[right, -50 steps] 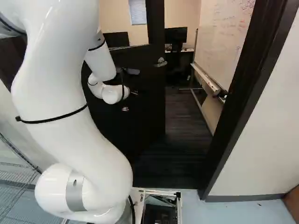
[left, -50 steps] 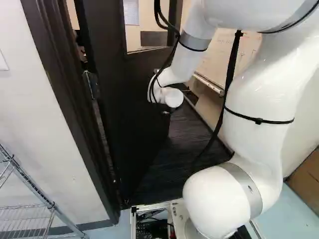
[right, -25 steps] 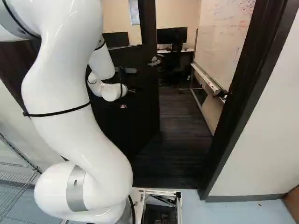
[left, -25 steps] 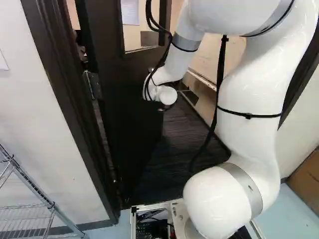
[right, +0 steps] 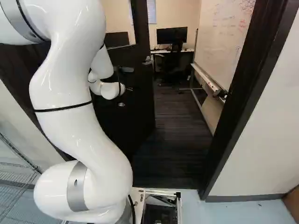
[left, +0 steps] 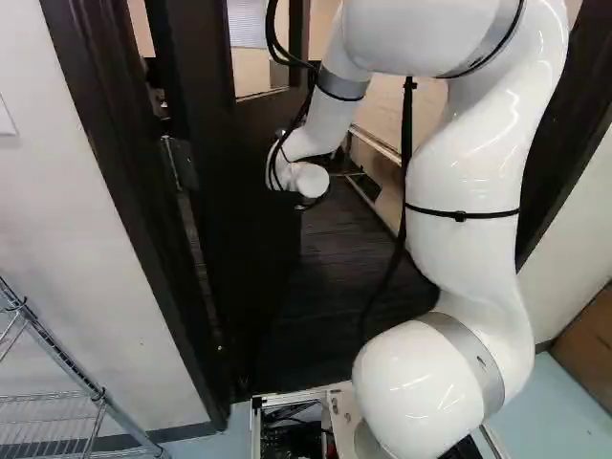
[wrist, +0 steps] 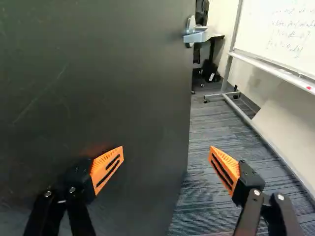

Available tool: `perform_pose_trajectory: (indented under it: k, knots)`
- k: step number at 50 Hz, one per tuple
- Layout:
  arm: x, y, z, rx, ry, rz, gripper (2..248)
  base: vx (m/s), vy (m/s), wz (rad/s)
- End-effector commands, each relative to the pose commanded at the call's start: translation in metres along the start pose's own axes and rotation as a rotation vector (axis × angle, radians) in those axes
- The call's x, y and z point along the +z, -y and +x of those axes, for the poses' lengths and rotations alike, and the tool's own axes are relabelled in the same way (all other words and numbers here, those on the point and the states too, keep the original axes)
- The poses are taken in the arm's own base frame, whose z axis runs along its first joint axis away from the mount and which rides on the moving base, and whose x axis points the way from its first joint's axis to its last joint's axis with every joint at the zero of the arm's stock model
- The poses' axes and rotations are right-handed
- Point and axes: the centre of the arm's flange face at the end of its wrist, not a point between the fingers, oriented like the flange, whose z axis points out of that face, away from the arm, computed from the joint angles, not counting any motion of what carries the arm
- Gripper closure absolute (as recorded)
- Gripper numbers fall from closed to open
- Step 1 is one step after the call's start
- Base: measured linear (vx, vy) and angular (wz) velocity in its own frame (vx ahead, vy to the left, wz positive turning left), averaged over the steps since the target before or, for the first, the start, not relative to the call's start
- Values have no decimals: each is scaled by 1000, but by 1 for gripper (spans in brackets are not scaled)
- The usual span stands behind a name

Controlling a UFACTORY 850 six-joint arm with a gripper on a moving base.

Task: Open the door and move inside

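Gripper (right: pixel 129 88) held wide, fingers far apart, nothing between them but a gap in which the door's free edge shows farther ahead. In the wrist view, one orange pad (wrist: pixel 109 164) stands in front of the door (wrist: pixel 98 98), a reddish patch beside it on the dark face; cannot tell whether it touches. Other finger is out past the free edge, seen against striped carpet (wrist: pixel 211 142).

Door is ajar, swung into the room beyond, with a clear gap between its free edge and the door frame (right: pixel 247 84) at the right of the right base view. Door handle (wrist: pixel 197 34), a silver lever, sits near that free edge, ahead of the gripper and apart from both fingers. Hinge (left: pixel 172 163) on the opposite side, left base view.

Arm (left: pixel 464 182) bends up from its base joint and reaches forward to the door.

Through the opening: whiteboard (right: pixel 222 46) on a stand along the wall; farther in, a monitor (right: pixel 172 35) on a worktop (right: pixel 189 50), chair (right: pixel 173 60) just before it. Wire rack (left: pixel 57 397) by the near wall.
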Motion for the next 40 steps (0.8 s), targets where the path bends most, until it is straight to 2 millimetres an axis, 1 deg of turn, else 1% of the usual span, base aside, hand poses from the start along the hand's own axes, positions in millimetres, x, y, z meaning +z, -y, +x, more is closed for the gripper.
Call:
perform_pose_trajectory:
  k: [40]
  knots:
    - [28,37,1,-30,-12,70,3,0,0,0]
